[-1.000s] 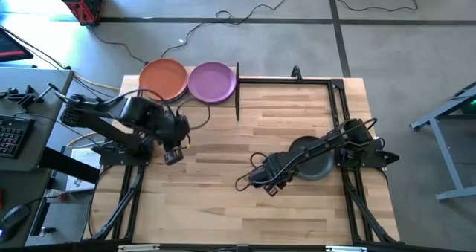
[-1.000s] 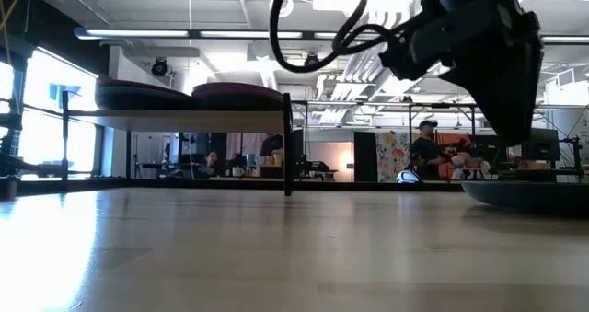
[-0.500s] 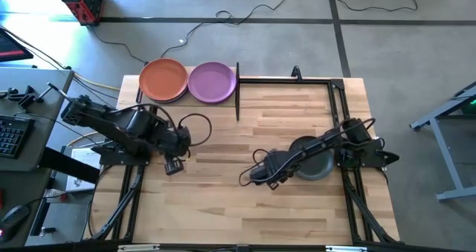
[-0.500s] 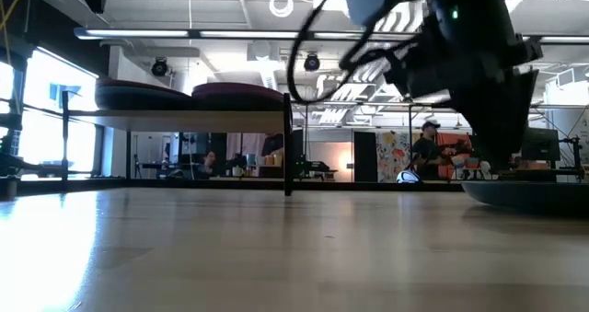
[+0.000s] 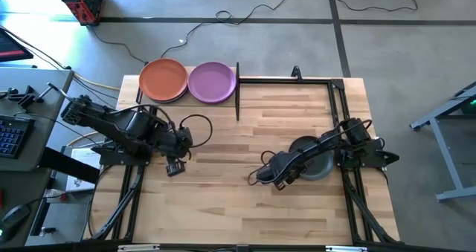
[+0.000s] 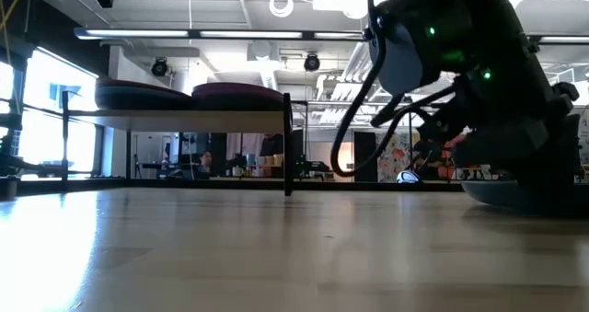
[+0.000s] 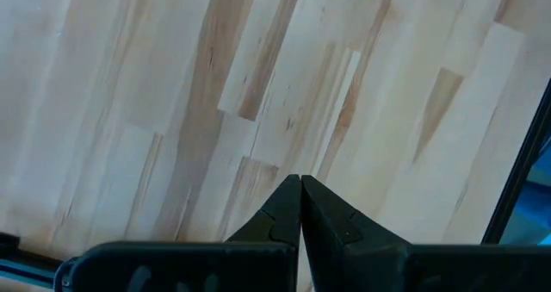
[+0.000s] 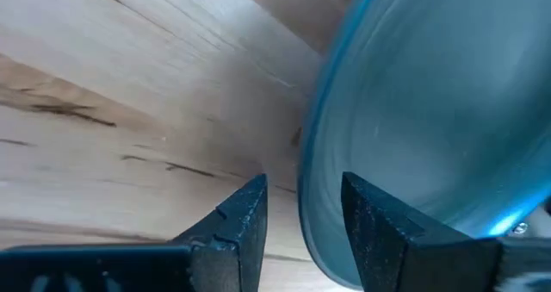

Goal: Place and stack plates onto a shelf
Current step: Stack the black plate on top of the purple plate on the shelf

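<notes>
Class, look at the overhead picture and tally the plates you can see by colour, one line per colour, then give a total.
Orange plate, top of its stack on the shelf: 1
Purple plate, top of its stack on the shelf: 1
Dark grey plate on the tabletop, under the right arm: 1
Total plates clearly seen from above: 3; any beneath the two top plates are hidden and not counted.

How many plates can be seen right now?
3 top plates: an orange plate and a purple plate side by side on the shelf, one blue-grey plate by the right gripper. Others may be stacked underneath.
</notes>
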Available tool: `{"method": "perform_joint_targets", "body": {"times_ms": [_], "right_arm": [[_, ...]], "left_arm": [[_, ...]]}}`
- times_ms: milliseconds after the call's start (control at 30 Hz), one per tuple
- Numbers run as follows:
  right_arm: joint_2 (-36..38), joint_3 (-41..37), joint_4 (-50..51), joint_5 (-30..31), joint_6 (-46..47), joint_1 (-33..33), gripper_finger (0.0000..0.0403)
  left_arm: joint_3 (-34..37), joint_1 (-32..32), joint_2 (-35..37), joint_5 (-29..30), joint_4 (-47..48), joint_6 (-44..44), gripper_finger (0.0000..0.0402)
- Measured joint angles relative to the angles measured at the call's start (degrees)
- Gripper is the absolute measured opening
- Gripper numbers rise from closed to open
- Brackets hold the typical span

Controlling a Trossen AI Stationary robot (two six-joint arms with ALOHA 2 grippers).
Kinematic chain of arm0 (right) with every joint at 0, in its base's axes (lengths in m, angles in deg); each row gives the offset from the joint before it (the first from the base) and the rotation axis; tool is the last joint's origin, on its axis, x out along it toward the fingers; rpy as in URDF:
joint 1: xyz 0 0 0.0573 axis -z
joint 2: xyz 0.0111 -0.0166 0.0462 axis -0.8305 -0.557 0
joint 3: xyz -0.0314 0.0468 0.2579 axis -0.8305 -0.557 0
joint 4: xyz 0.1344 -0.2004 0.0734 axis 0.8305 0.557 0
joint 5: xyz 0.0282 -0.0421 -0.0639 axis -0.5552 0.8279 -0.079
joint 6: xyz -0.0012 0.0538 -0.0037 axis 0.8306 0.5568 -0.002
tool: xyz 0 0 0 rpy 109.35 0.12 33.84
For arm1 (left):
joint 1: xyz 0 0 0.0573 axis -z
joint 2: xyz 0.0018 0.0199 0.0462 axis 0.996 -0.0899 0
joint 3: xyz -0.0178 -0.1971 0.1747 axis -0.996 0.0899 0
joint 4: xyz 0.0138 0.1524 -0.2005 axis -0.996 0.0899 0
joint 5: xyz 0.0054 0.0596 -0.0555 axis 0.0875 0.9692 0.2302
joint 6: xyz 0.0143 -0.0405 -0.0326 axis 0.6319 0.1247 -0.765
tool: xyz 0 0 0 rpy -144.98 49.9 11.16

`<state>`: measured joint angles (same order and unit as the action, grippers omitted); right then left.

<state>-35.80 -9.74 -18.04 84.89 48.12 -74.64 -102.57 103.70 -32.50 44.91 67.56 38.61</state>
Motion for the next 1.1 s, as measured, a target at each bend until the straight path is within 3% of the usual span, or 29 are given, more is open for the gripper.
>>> {"method": "perform_joint_targets", "body": {"times_ms": [133, 333, 633, 1100], "right_arm": [[0.0, -0.4, -0.4, 0.0, 0.0, 0.0, 0.0104], [0.0, -0.4, -0.3, 0.4, -0.5, 0.0, 0.0010], [0.5, 4.1, 3.5, 1.8, -2.0, 0.0, 0.0002], [0.5, 24.6, 18.2, 13.2, -3.0, 0.0, 0.0000]], "left_arm": [[0.0, 0.0, 0.0, 0.0, 0.0, 0.0, 0.0001], [0.0, 0.0, 0.0, 1.4, 0.0, -0.1, 0.0001], [0.0, 0.0, 0.0, 1.4, -0.2, -0.9, 0.0000], [0.0, -0.1, 0.0, 2.4, -0.2, -1.5, 0.0000]]}}
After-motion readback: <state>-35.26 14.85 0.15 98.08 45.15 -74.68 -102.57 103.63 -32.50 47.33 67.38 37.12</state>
